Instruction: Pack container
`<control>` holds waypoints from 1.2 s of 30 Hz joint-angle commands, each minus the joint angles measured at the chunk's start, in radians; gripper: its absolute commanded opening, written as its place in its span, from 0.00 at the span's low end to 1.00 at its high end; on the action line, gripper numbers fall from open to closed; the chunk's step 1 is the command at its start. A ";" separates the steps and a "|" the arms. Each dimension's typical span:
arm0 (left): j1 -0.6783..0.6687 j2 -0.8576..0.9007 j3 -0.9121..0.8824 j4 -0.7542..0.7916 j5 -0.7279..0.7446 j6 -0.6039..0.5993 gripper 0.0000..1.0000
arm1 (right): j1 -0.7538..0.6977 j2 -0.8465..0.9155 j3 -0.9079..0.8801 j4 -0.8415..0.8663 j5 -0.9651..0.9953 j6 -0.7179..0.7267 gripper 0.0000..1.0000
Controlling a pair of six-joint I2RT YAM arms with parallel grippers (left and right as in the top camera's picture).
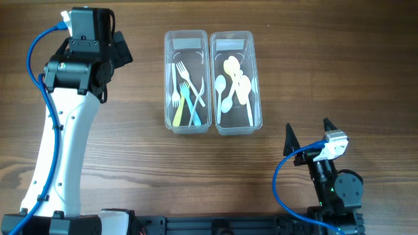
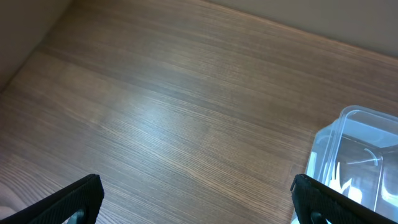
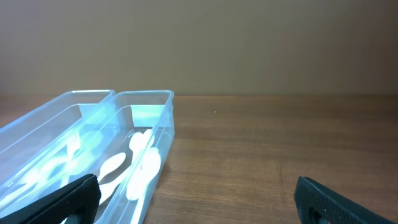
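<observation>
Soft, even light fell from above on the wooden counter (image 1: 215, 170), sharp in the overhead view, with faint shadows. A pale sheen crossed the grain in the left wrist view. The right wrist view was dimmer, the spoon container (image 3: 163, 134) bluish and slightly blurred.

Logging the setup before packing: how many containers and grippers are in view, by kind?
Clear containers: 2, the fork container and the spoon container
Grippers: 2, the left gripper and the right gripper, both open
Total: 4
</observation>
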 commanded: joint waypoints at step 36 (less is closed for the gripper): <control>0.005 -0.002 -0.003 0.002 -0.019 -0.003 1.00 | -0.005 -0.007 -0.005 0.013 0.021 -0.010 1.00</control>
